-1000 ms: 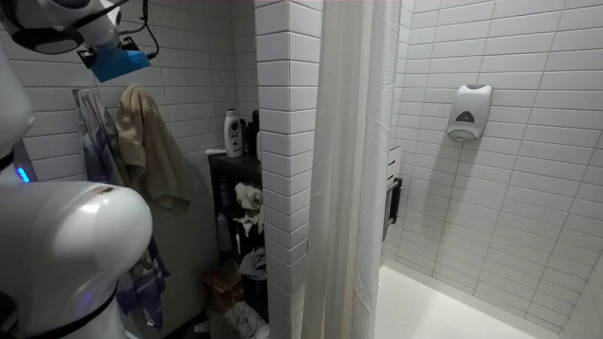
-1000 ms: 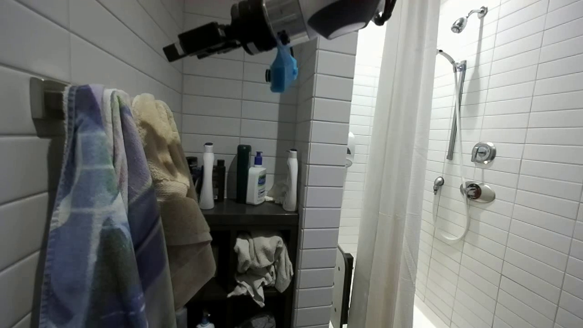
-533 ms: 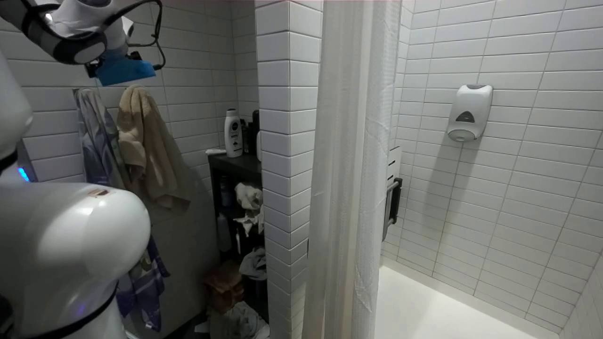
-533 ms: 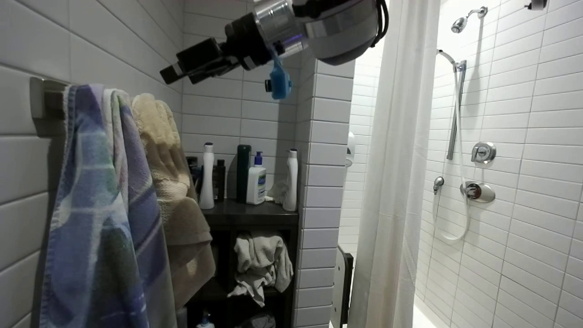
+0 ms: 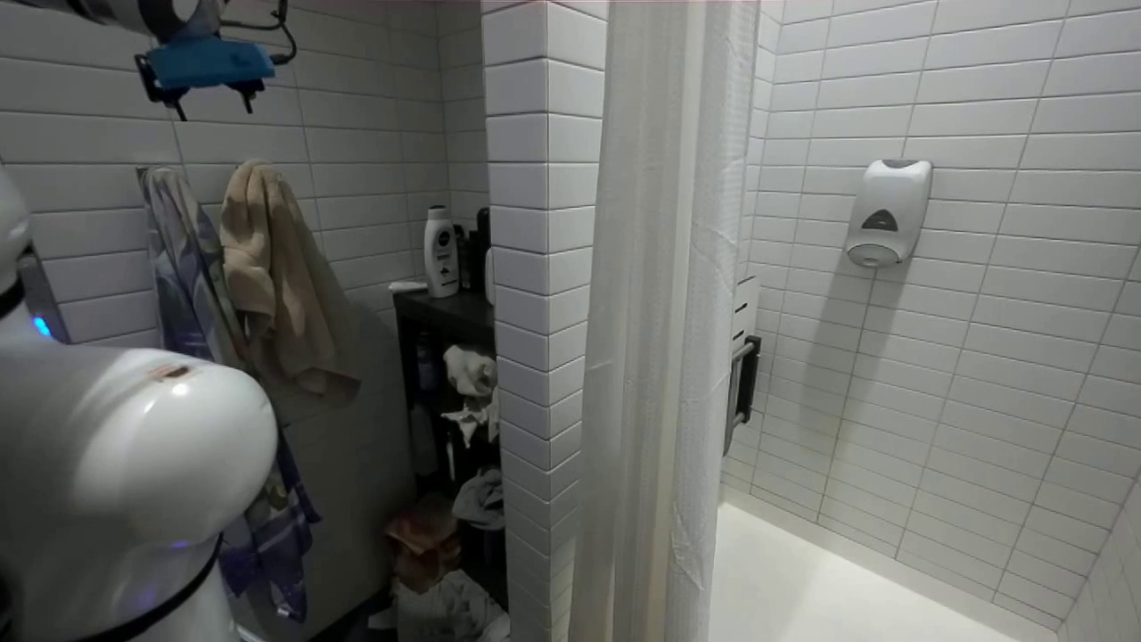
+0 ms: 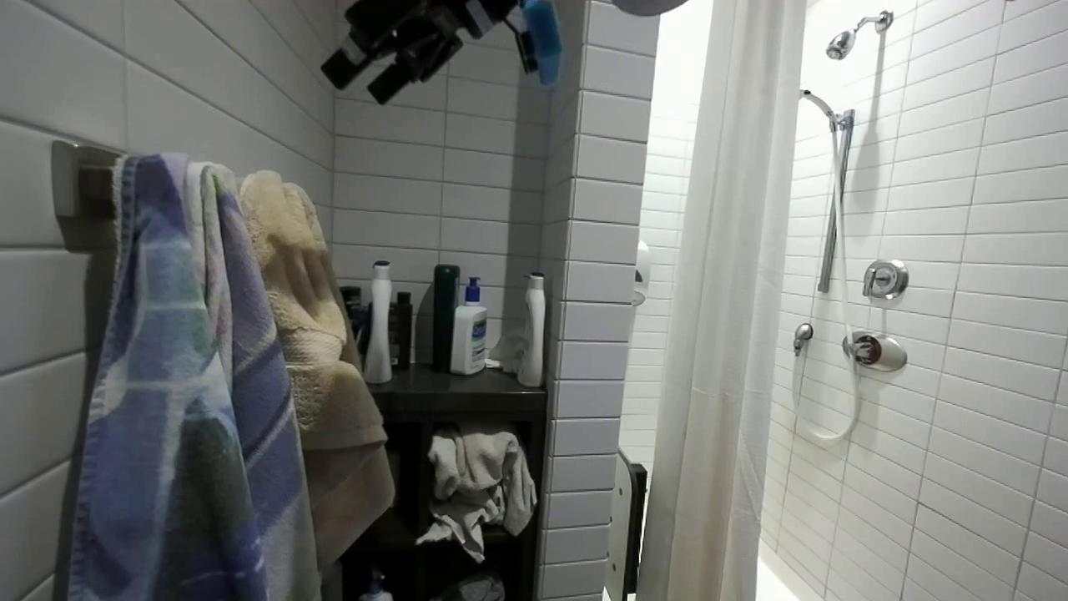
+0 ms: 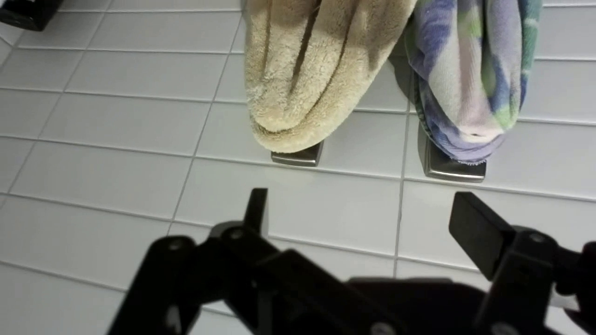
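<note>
My gripper [image 7: 365, 218] [image 6: 364, 77] is open and empty, its two dark fingers wide apart in front of the white tile wall. In both exterior views it hangs high up, above the towels [image 5: 216, 112]. Nearest to it is a beige towel [image 7: 302, 70], hanging from a metal hook [image 7: 298, 158]. Beside that hangs a blue, purple and green patterned towel [image 7: 470, 70] on another metal hook [image 7: 456, 171]. The beige towel [image 5: 267, 250] [image 6: 309, 284] and patterned towel [image 5: 183, 259] [image 6: 167, 376] also show in both exterior views. The gripper touches neither towel.
A dark shelf [image 6: 463, 401] holds several bottles, among them a white pump bottle [image 6: 470, 338], and crumpled cloths [image 6: 480, 472]. A tiled pillar [image 6: 596, 292] and a shower curtain [image 6: 717, 292] stand beside it. A white dispenser [image 5: 890, 214] is on the shower wall.
My arm dipped slightly, then rose. The gripper has tilted more downward, and its two fingers now show apart in both exterior views. The towels and bottles have not moved.
</note>
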You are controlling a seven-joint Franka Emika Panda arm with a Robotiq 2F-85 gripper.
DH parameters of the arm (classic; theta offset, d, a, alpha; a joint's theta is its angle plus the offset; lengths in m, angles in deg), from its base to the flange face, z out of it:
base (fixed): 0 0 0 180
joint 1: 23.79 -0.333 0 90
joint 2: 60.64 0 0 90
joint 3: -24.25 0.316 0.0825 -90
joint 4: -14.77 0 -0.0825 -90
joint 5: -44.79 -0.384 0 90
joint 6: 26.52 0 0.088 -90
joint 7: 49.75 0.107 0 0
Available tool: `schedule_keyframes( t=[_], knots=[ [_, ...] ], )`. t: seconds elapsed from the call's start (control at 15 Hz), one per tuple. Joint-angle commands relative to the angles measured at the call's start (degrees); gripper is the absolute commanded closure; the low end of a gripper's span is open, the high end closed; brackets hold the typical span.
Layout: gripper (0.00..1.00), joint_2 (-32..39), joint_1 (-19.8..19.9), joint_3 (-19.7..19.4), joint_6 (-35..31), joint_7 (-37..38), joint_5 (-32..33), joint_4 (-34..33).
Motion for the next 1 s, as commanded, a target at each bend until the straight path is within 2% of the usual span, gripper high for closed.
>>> schedule_keyframes(
  t=[0.0, 0.27, 0.47, 0.73, 0.93],
  knots=[
    [0.00, 2.2, -3.2, -2.3, 10.7, 6.5, 7.3, -7.9],
    [0.00, 5.1, -4.8, -2.5, 22.7, 8.0, 9.8, -14.6],
    [0.01, 8.0, -5.1, -2.4, 28.5, 7.5, 10.0, -18.9],
    [0.02, 11.4, -5.0, -2.3, 32.0, 7.1, 10.0, -22.9],
    [0.00, 10.2, -4.9, -2.4, 29.4, 6.6, 9.2, -20.2]
  ],
)
